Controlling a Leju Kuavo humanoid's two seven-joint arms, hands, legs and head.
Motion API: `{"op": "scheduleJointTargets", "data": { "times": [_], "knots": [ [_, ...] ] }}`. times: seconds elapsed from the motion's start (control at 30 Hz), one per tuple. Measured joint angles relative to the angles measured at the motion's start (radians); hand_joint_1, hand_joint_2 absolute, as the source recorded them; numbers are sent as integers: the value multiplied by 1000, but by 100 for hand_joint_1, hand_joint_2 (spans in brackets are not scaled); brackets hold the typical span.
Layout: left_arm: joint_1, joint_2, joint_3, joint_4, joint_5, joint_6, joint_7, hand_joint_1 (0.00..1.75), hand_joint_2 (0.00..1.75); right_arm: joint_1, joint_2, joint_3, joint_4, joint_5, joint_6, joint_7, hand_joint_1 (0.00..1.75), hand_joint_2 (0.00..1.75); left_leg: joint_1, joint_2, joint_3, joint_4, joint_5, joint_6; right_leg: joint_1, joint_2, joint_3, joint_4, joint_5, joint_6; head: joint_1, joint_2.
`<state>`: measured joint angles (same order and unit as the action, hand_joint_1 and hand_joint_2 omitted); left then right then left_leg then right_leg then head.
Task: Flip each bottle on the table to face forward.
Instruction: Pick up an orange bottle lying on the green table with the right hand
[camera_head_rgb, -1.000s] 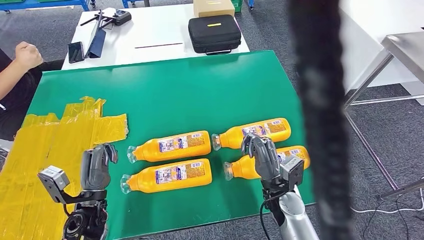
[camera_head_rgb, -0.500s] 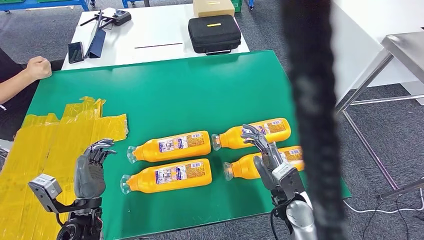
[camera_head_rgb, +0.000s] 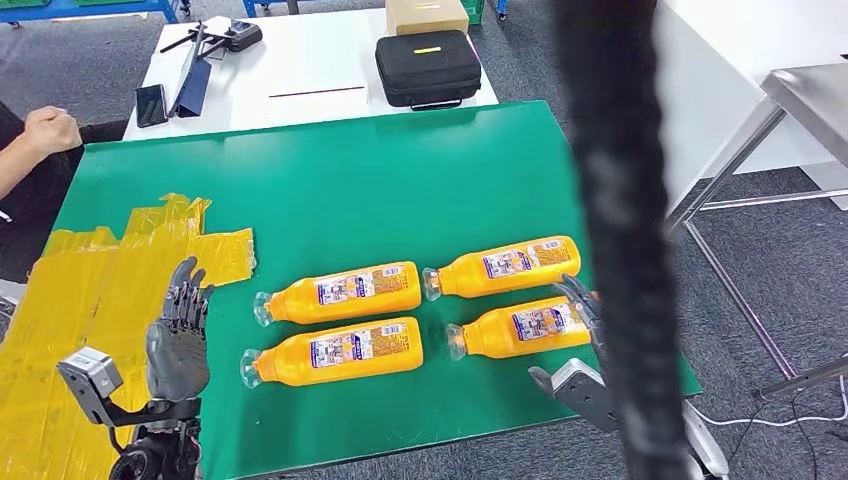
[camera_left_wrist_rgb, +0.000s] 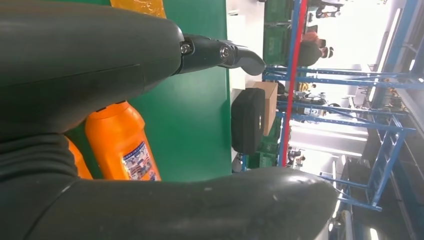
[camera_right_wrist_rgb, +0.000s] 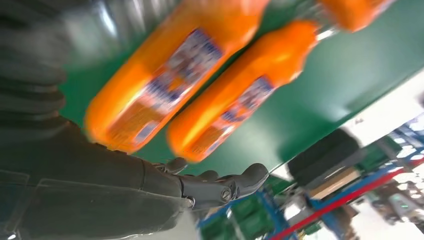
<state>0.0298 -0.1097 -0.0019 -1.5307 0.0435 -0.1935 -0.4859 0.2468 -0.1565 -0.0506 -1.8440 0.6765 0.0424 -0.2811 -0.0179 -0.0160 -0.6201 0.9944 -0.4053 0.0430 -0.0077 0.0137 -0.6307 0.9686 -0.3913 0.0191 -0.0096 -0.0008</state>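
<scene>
Bottles of orange liquid lie on their sides on the green table (camera_head_rgb: 400, 170), 4 in all, set out in 2 rows of 2 with caps pointing toward the robot's left. The far-left bottle (camera_head_rgb: 340, 290) and near-left bottle (camera_head_rgb: 335, 352) sit just beside each other; the far-right bottle (camera_head_rgb: 503, 266) and near-right bottle (camera_head_rgb: 520, 326) do the same. All 4 show printed labels upward in the head view, so the flipping looks largely done, though that is a judgement from the labels alone.

Each bottle appears full, so it will likely feel fairly heavy for its size and want to roll on its round body. The plastic looks smooth and somewhat slippery; a hold across the labelled middle, where the body is widest and straightest, seems safer than the narrow neck.

The left hand (camera_head_rgb: 178, 340) hovers above the table's near-left edge by the yellow tape patch (camera_head_rgb: 110, 270), fingers extended and apart, holding nothing. The right hand (camera_head_rgb: 582, 345) sits near the butt end of the near-right bottle, partly hidden behind a dark blurred strap (camera_head_rgb: 620, 200); its wrist view shows fingers spread with nothing in them.

A black case (camera_head_rgb: 428, 66) rests closed on the white table (camera_head_rgb: 300, 60) beyond; its contents cannot be seen. A person's hand (camera_head_rgb: 42, 130) rests at the far-left corner.
</scene>
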Motion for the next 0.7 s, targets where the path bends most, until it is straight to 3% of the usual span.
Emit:
{"op": "scheduleJointTargets", "data": {
  "times": [0.23,0.7],
  "knots": [
    [-6,-10,12,6,8,-27,-1,0,0,-29,-66,-24,3,151,-16,42,0,175,0,1,0,0,0,0,0,0,0,0,1,0,0,0],
    [-21,-18,17,17,29,-46,6,0,0,-143,-148,33,143,277,-16,142,0,175,0,0,1,0,1,1,0,0,1,0,1,1,0,0]
  ]
}}
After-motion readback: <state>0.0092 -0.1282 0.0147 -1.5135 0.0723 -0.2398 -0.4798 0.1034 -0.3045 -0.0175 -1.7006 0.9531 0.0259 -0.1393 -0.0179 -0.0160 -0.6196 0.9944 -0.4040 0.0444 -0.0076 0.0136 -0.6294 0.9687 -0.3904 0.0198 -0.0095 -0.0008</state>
